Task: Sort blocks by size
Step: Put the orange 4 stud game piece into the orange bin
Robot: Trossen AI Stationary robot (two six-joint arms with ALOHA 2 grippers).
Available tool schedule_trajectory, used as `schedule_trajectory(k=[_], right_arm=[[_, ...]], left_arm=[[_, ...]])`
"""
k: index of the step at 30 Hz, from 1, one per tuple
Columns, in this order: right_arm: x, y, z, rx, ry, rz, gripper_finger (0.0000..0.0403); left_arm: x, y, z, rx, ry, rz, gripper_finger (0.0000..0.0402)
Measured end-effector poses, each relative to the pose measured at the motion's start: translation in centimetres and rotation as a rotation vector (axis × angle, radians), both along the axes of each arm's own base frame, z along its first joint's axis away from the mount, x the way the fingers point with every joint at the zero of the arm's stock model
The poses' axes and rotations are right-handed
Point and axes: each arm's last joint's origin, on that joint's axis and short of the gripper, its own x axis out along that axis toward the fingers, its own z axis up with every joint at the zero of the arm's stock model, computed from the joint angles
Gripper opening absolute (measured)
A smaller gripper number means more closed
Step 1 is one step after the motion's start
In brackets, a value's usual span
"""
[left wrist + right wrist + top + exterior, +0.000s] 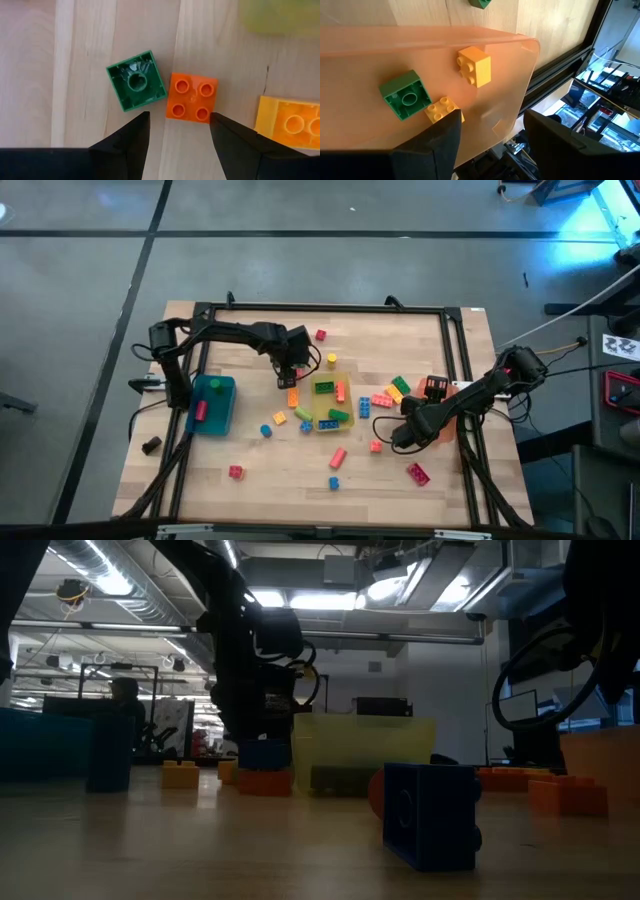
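My left gripper hangs with its fingers part open, right over a small orange block on the table. A green block lies upside down, touching it. I think I should go straight down and squeeze only the orange one, so the green one does not get bumped. My right gripper waits over the orange bin, fingers part open too, holding nothing.

overhead, table-level, two close wrist views
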Motion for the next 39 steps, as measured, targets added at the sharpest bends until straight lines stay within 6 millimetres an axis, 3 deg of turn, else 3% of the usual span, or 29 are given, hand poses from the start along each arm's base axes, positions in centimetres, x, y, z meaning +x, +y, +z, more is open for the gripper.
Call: schedule_trajectory(k=[21, 39], right_arm=[[0.0, 0.0, 0.0, 0.002, -0.004, -0.002, 0.0216], [0.0, 0.0, 0.0, 0.002, -0.004, -0.002, 0.0216]], left_arm=[[0.3, -1.4, -0.4, 0.000, -0.012, -0.029, 0.0192], [1.1, -1.5, -0.1, 0.039, -0.087, -0.083, 0.0191]])
